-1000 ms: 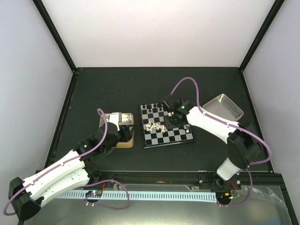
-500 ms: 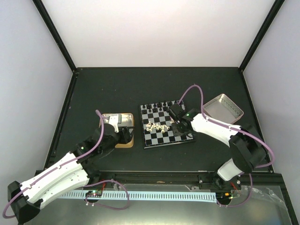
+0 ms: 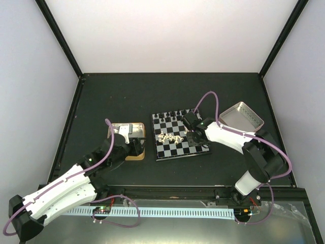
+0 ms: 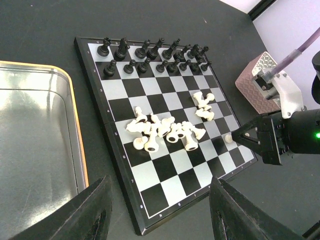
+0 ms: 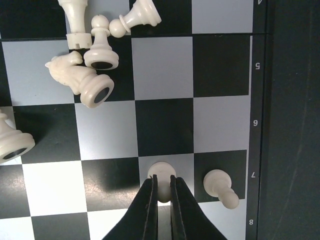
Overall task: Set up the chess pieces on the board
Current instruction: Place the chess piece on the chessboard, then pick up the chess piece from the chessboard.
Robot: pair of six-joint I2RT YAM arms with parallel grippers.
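Note:
The board [image 3: 172, 148] lies mid-table, with black pieces [image 4: 150, 55] standing in two rows along its far edge. Several cream pieces [image 4: 165, 132] lie toppled in a pile at its middle, also seen in the right wrist view [image 5: 85, 80]. My right gripper [image 5: 161, 182] is shut on a cream pawn [image 5: 161, 171] over a white square in row 7, near the board's right edge. Another cream pawn [image 5: 220, 186] stands on the black square beside it. My left gripper [image 4: 165, 215] is open and empty, above the tray left of the board.
A gold-rimmed tin tray [image 3: 127, 129] sits left of the board, under my left arm. A pink-sided tray [image 3: 242, 116] stands at the right, behind my right arm. Purple cables loop over both arms.
My right gripper has moved from the middle of the board toward its near right edge, with the cream pawn. The left arm has barely shifted.

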